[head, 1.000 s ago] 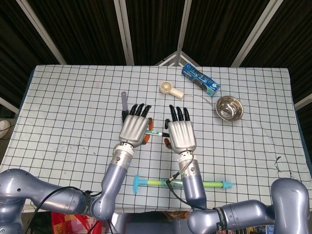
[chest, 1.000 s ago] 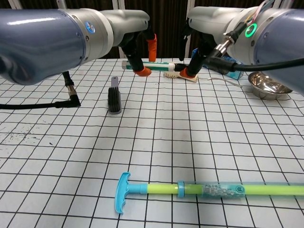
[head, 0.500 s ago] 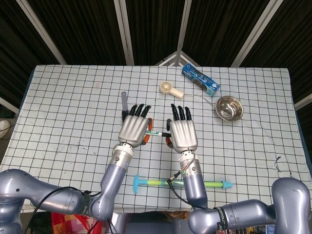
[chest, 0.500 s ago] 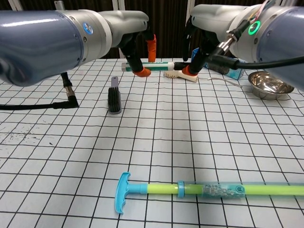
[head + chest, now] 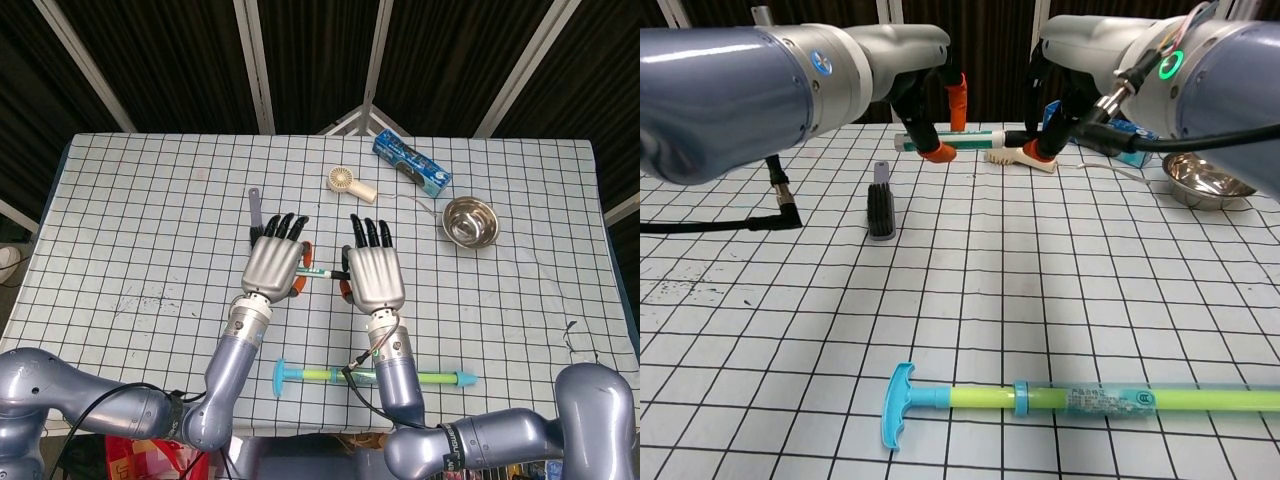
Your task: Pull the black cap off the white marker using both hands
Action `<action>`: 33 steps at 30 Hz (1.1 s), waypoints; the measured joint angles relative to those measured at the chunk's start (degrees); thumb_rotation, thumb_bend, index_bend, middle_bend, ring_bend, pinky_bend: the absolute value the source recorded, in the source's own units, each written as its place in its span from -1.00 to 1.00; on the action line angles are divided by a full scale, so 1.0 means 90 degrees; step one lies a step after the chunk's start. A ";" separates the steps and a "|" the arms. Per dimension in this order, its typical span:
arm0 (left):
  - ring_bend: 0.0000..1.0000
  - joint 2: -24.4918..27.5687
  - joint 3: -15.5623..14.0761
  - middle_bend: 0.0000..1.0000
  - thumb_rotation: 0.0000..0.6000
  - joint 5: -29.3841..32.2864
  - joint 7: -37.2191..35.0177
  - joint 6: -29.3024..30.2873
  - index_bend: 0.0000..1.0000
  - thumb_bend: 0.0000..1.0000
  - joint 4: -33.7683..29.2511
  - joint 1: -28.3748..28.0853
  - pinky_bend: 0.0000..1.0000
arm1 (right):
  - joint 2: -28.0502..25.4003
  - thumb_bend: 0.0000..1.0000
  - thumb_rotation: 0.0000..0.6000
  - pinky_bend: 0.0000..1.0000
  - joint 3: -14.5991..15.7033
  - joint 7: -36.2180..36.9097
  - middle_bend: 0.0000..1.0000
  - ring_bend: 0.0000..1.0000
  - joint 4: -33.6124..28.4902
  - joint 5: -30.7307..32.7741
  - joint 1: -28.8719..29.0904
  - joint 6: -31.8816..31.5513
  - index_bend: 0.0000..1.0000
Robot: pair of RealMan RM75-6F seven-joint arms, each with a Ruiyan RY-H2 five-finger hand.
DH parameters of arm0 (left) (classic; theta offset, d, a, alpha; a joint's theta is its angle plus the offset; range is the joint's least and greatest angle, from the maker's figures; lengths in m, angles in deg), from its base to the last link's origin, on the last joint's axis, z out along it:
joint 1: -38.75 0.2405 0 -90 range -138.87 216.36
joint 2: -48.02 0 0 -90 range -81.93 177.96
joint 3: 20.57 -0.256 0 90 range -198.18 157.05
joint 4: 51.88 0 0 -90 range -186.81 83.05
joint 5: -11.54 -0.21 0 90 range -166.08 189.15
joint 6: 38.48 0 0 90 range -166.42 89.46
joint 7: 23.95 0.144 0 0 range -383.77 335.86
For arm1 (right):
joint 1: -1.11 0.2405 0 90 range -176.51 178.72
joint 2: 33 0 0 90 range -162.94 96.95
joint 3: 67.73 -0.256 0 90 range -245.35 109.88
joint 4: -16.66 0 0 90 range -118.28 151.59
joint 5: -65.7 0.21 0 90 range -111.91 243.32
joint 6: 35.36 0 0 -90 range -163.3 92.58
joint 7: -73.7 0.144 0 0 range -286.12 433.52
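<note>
Near the frame's centre, above the table, the left hand (image 5: pixel 930 105) is gripping the white marker (image 5: pixel 965 137) by its barrel. The right hand (image 5: pixel 1055 115) is pinching the black cap (image 5: pixel 1018 139) at the marker's other end, so the two can pull straight apart along its length.

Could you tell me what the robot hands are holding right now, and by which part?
The white marker: left robot hand pinches its white barrel, right robot hand its black cap.

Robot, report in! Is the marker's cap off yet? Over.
Left hand grips white marker. Right hand pinches black cap. Cap on. Nothing in the way.
</note>
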 measured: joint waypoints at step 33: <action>-1.00 0.0198 -0.0299 -0.86 1.00 -0.0130 -0.0358 -0.0255 0.14 0.09 0.0223 0.0376 -1.00 | -0.0654 -0.15 1.00 -1.00 0.0601 0.0761 -0.90 -0.92 0.0258 0.0166 -0.0681 0.0622 -0.17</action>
